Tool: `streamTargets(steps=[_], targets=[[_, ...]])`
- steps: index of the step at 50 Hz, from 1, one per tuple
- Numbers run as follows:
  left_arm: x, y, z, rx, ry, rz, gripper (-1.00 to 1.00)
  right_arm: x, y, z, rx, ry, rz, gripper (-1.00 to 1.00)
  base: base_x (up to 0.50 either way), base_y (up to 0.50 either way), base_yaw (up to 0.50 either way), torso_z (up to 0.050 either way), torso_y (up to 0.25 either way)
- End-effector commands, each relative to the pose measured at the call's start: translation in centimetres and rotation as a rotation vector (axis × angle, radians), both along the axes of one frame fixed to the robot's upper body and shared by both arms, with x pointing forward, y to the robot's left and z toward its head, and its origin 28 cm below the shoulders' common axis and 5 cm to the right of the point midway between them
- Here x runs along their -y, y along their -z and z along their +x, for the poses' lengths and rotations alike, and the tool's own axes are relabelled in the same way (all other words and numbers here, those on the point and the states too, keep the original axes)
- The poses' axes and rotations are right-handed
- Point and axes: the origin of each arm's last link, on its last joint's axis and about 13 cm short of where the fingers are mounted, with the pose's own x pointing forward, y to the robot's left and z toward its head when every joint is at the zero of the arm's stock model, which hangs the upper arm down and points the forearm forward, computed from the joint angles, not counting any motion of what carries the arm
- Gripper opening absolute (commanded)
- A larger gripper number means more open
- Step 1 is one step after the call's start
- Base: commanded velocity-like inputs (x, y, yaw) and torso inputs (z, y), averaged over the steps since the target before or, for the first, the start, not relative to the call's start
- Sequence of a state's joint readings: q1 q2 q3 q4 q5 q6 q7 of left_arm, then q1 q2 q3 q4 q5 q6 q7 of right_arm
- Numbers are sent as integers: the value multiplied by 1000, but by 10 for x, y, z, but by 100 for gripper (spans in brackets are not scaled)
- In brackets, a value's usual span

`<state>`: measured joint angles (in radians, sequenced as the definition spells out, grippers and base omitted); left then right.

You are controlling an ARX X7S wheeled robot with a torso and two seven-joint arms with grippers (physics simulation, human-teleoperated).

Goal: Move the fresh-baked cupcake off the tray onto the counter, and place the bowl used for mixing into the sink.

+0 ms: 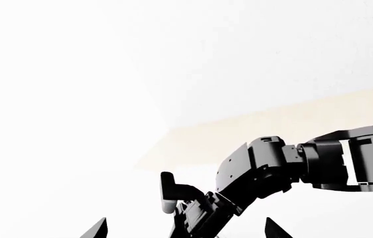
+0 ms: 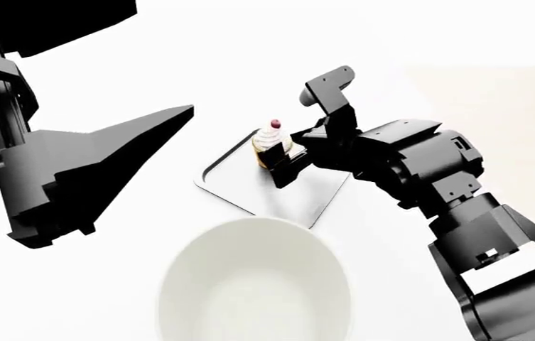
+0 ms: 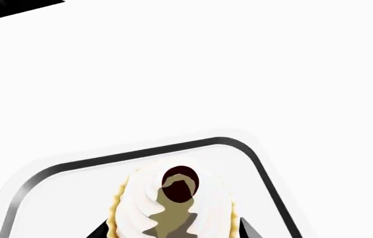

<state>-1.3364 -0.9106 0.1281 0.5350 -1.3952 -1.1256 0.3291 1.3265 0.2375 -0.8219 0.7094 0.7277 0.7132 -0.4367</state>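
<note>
- Right gripper point(image 2: 281, 158) closed around cupcake point(image 2: 271, 144), fingertips flanking wrapper; cupcake at far corner of tray point(image 2: 248, 186).
- Left gripper point(image 1: 185, 232) raised aside, fingers spread wide, empty.
- Bowl point(image 2: 254, 283) on counter point(image 2: 134, 270), near tray.

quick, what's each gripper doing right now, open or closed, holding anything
Left gripper: open, holding nothing, well away from the tray.
Right gripper: jaws on either side of the cupcake; cannot tell if they grip it yet.

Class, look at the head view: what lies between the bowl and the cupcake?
Only bare tray floor and a strip of white counter separate the bowl from the cupcake; nothing else sits there. The right tool is at the cupcake.
</note>
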Motion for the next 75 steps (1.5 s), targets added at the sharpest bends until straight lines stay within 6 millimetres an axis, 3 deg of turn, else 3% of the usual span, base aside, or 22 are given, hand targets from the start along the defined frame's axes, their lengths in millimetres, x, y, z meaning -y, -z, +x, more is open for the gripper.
streamTargets(steps=[1, 16, 27, 39, 47, 62, 75], targets=[[0, 1, 0, 0, -2, -1, 100, 0, -1, 1, 25, -12, -4, -100, 0, 0, 0, 0, 0], [0, 2, 0, 1, 0, -1, 100, 4, -18, 4, 129, 28, 18, -100, 0, 0, 0, 0, 0], [3, 0, -4, -7, 18, 3, 100, 9, -56, -3, 234, 26, 72, -100, 0, 0, 0, 0, 0], [6, -7, -12, -83, 50, 21, 100, 29, -89, -18, 283, 63, 61, -100, 0, 0, 0, 0, 0], [8, 1, -14, -148, 56, 58, 100, 44, -115, -31, 352, 104, 77, -100, 0, 0, 0, 0, 0], [16, 16, -14, -277, 83, 158, 100, 74, -133, -59, 420, 181, 101, -100, 0, 0, 0, 0, 0], [21, 17, -6, -463, 16, 199, 100, 78, -139, -72, 432, 170, 95, -100, 0, 0, 0, 0, 0]])
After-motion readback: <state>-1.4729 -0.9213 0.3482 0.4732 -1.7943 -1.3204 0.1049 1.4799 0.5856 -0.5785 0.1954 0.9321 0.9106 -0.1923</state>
